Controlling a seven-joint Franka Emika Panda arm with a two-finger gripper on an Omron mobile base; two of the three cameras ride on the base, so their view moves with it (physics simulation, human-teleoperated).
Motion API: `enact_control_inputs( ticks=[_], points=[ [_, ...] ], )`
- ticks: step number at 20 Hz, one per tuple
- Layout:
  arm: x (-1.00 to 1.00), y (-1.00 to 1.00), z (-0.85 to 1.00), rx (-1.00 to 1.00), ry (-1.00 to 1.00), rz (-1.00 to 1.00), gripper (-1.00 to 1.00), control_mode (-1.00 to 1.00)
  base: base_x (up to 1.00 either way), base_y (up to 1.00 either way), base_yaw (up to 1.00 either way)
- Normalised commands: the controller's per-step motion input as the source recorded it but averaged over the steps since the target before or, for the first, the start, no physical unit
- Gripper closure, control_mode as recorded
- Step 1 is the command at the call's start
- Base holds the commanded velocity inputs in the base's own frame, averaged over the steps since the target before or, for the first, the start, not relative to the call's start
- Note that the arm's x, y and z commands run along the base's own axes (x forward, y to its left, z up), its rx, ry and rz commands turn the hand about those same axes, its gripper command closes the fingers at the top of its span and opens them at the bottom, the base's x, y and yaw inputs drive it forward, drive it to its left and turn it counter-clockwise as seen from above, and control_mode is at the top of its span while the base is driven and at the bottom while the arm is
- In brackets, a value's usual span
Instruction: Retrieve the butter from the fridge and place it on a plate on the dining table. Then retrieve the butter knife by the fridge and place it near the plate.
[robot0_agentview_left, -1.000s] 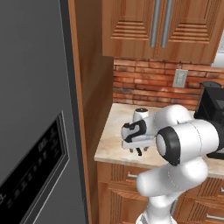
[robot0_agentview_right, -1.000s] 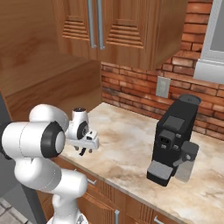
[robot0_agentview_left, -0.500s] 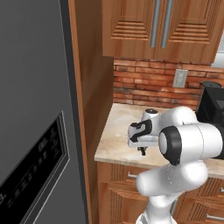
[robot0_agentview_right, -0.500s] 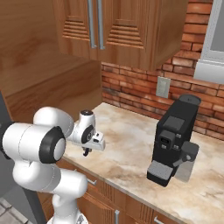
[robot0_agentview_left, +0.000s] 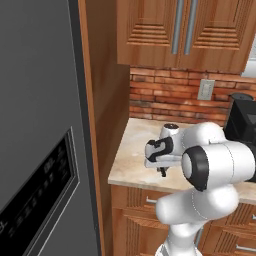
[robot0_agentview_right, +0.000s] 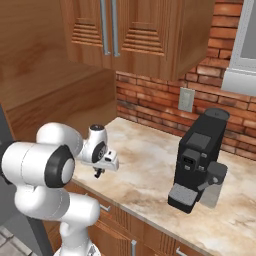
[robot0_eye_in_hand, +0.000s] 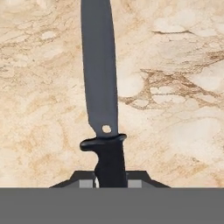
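— Since a second ago, the gripper (robot0_agentview_left: 163, 172) slid right along the counter (robot0_agentview_left: 131, 155).
— Fridge (robot0_agentview_left: 35, 125) at left?
— Yes. Jaws pinch the knife (robot0_eye_in_hand: 101, 92) by its handle, blade over the stone.

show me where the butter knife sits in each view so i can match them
Left base view: not discernible; the gripper hangs over the stone counter.
Right base view: likewise, at the gripper.
Hand view: butter knife, centre, dark handle clamped at bottom, blade pointing up.
Shared landmark: the beige marbled counter.
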Motion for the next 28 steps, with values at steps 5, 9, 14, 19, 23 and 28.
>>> enact_control_inputs(
  ticks=[5, 9, 14, 19, 23, 28],
  points=[
    [-0.27, 0.13, 0.46, 0.0, 0.0, 0.0, 1.0, -1.0, 0.0, 0.0, 0.0],
    [-0.46, 0.17, 0.54, -0.05, 0.0, 0.0, 1.0, -1.0, 0.0, 0.0, 0.0],
    [-0.4, 0.18, 0.78, -0.13, 0.05, 0.0, 1.0, -1.0, 0.0, 0.0, 0.0],
    [-0.57, -0.02, 0.71, -0.05, 0.04, 0.08, 1.0, -1.0, 0.0, 0.0, 0.0],
    [-0.34, 0.0, 0.78, 0.0, 0.19, 0.06, 1.0, -1.0, 0.0, 0.0, 0.0],
    [-0.58, 0.02, 0.72, 0.0, 0.11, 0.08, 1.0, -1.0, 0.0, 0.0, 0.0]
  ],
)
